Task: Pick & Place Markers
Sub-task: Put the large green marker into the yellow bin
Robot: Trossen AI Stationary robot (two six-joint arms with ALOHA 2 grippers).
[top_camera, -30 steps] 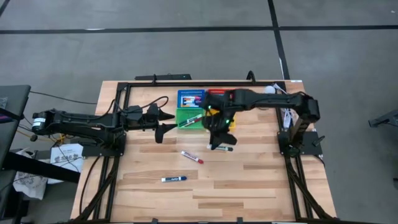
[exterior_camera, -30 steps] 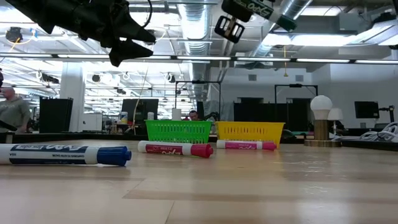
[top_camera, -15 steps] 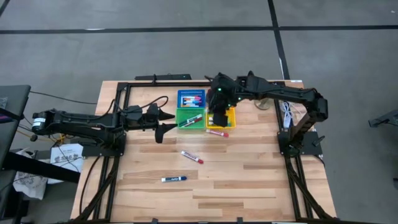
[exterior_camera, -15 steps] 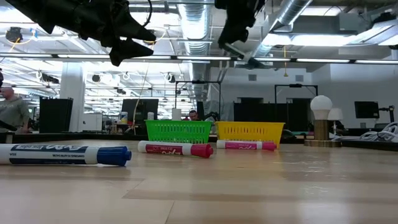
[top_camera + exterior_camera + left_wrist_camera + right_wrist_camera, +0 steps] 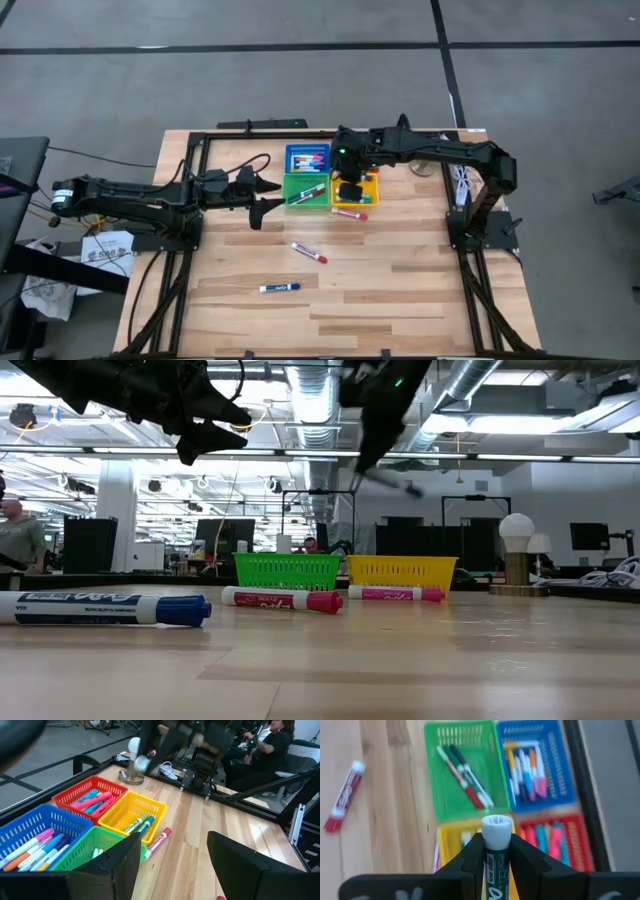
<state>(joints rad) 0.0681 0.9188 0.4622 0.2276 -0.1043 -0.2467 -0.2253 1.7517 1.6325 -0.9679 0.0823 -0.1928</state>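
From above, the right pincer (image 5: 350, 190) hangs over the yellow basket (image 5: 371, 187), with a red-capped marker (image 5: 350, 213) on the wooden worktop (image 5: 400, 280) just beside it; the left pincer (image 5: 268, 195), fingers apart and empty, waits beside the green basket (image 5: 305, 203). Level with the worktop, both arms are dark shapes against a lit ceiling. The right wrist view shows its pincer clamped on a white-ended marker (image 5: 496, 845), which hides part of the yellow basket below.

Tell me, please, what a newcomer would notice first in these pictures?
Probably the four bright mesh baskets clustered at the table's far middle, with pens inside them. Next, the right gripper above the yellow basket, its jaws shut on a white-ended marker. Three more markers lie loose on the wood, one blue-capped nearest the front edge.
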